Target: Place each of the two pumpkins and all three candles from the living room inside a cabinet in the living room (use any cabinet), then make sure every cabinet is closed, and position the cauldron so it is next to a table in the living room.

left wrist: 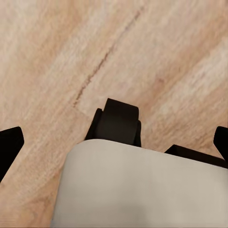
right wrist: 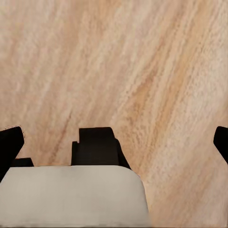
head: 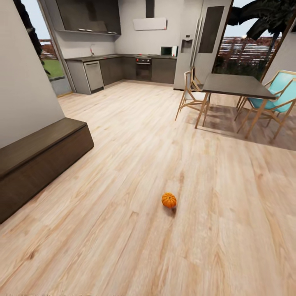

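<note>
From head height we look forward and down across the wood floor (head: 123, 230) toward the far kitchen, while both our wrist cameras face straight down, close above that same floor, which all views share.

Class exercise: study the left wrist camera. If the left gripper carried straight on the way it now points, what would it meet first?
Most likely the bare wood floor: the left gripper, fingers spread wide with nothing between them, faces the planks. How far off the floor lies cannot be told.

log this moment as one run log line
pumpkin: alone on floor | cabinet: at left, shut | left gripper: open, empty | right gripper: open, empty
</note>
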Robot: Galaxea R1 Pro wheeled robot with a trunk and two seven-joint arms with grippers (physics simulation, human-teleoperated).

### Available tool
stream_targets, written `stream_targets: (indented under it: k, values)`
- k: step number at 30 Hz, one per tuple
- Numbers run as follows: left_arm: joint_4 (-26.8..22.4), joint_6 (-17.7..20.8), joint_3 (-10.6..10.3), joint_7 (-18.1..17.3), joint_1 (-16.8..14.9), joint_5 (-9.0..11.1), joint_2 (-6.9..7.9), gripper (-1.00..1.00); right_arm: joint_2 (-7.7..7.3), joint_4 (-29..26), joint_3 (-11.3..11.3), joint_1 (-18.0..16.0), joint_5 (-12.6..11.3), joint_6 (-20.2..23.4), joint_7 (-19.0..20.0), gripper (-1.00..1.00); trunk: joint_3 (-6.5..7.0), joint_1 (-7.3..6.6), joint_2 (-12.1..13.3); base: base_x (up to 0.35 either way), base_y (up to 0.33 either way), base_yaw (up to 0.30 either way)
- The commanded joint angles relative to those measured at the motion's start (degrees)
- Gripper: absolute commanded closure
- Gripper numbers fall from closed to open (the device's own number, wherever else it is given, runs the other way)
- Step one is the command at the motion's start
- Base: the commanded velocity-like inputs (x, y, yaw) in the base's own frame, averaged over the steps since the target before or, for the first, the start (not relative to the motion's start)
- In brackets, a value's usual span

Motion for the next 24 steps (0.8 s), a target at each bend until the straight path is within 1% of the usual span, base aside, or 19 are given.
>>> stream_targets:
  k: [1,24]
  values:
    - [0.00,0.00,0.00,0.01,0.00,0.00,-0.03,-1.00,0.04,0.00,0.02,0.16,0.01,0.00,0.00,-1.00,-0.04,0.00,0.00,0.039,0.000,0.259]
    - [0.00,-0.08,0.00,-0.15,0.00,0.00,-0.09,-1.00,0.07,0.00,0.02,0.41,0.10,-0.02,0.00,-1.00,-0.99,0.00,0.00,0.002,-0.007,0.259]
